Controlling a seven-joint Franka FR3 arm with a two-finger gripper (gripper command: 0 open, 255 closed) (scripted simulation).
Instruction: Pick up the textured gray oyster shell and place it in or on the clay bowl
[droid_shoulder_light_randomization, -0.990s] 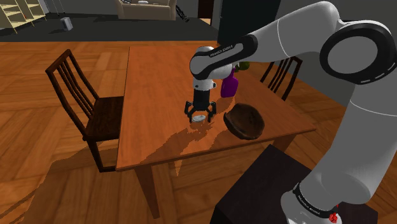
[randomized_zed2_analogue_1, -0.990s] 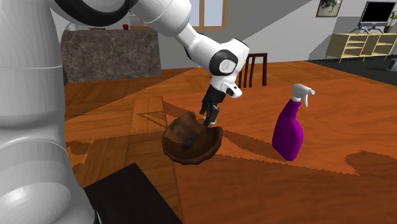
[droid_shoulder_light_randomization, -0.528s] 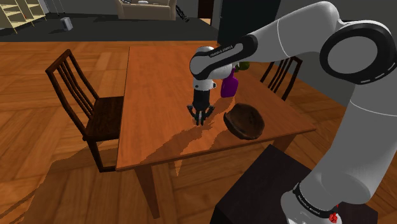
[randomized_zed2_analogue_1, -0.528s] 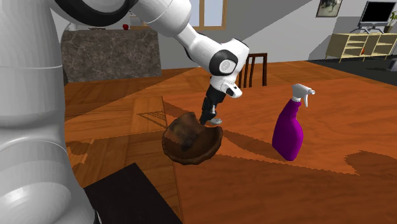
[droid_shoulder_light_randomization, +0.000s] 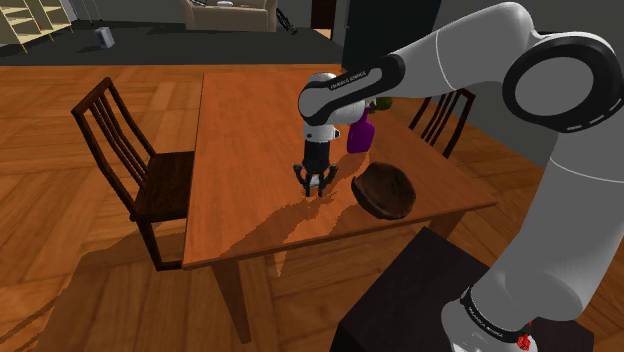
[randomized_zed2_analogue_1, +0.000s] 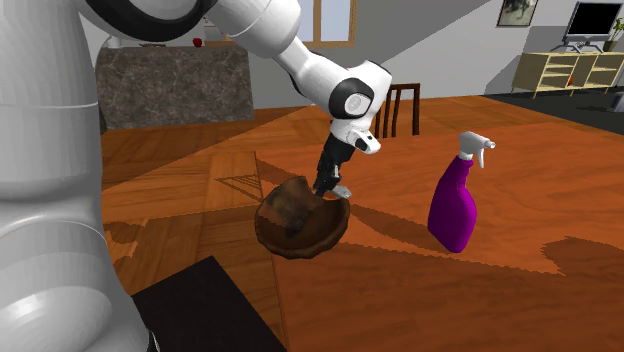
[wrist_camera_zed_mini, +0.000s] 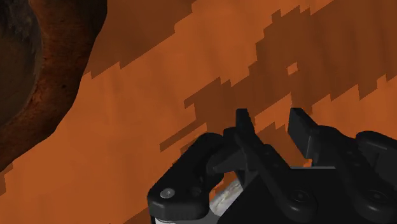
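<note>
Gripper (droid_shoulder_light_randomization: 318, 188): fingers nearly closed, empty, beside the pale oyster shell (randomized_zed2_analogue_1: 343, 190), low at the wooden table (droid_shoulder_light_randomization: 240, 150). Brown clay bowl (droid_shoulder_light_randomization: 383, 190): just beside, toward the shoulder view's right. Next move, judged: open, then line up with the shell again to grasp it

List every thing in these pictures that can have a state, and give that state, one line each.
gripper: fingers nearly closed, empty, beside the oyster shell, down at the table.
oyster shell: not held, beside the fingers, low at the table, not in the bowl.
brown bowl: sitting on the table, nothing in it.
purple spray bottle: upright on the table, untouched.
chair: upright, beside the table.
</note>
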